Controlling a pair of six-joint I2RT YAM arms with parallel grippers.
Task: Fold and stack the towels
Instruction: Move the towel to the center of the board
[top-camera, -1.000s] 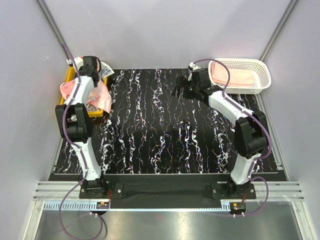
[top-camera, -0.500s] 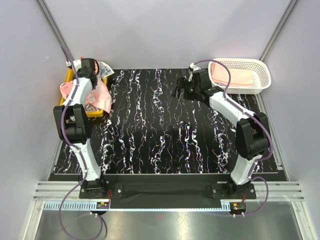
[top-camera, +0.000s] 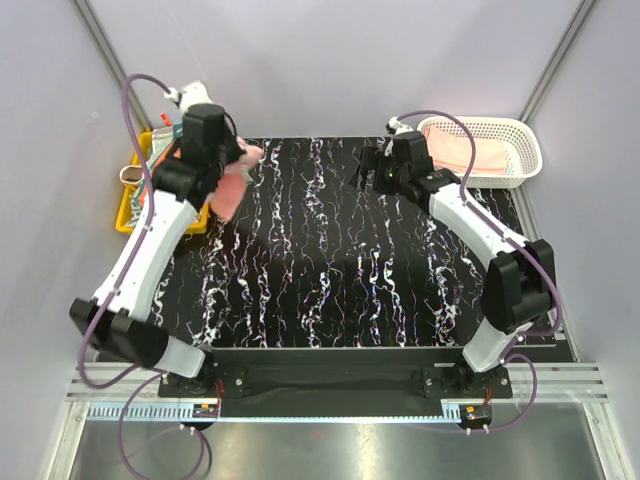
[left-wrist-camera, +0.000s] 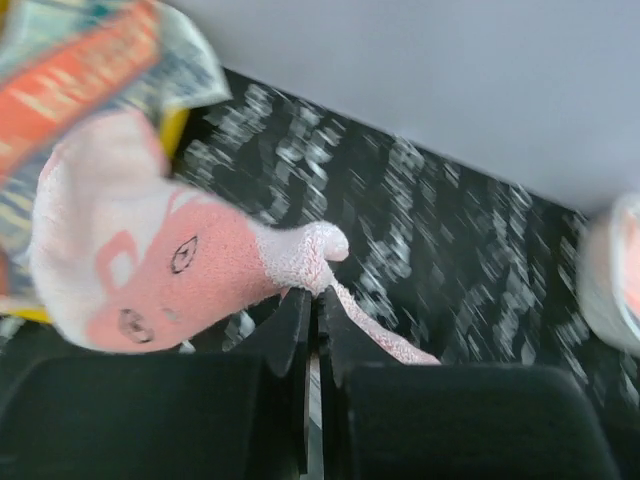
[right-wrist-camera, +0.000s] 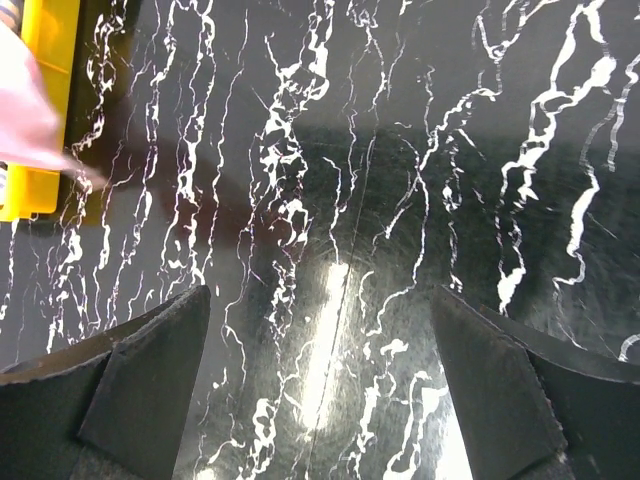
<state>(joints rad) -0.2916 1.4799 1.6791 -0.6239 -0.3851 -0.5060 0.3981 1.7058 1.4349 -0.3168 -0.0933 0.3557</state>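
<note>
My left gripper (top-camera: 236, 160) is shut on a corner of a pink towel (top-camera: 232, 192) and holds it in the air over the far left edge of the black marbled mat. In the left wrist view the jaws (left-wrist-camera: 312, 300) pinch the pink towel (left-wrist-camera: 180, 265), which hangs bunched to the left. A cream towel with red letter blocks (left-wrist-camera: 90, 55) lies behind it in the yellow tray (top-camera: 131, 207). My right gripper (top-camera: 363, 172) is open and empty above the far middle of the mat, its fingers (right-wrist-camera: 150, 375) wide apart. A folded pink towel (top-camera: 465, 152) lies in the white basket (top-camera: 520, 140).
The yellow tray stands at the far left, on the mat, with other cloth in it. The white lattice basket stands at the far right. The right wrist view catches the tray's edge (right-wrist-camera: 40, 100) and the hanging pink towel (right-wrist-camera: 25, 115). The black marbled mat (top-camera: 340, 260) covers the table.
My left arm has lifted the pink towel out of the yellow tray and swung it right, over the mat's left edge. My right gripper has shifted only slightly.
</note>
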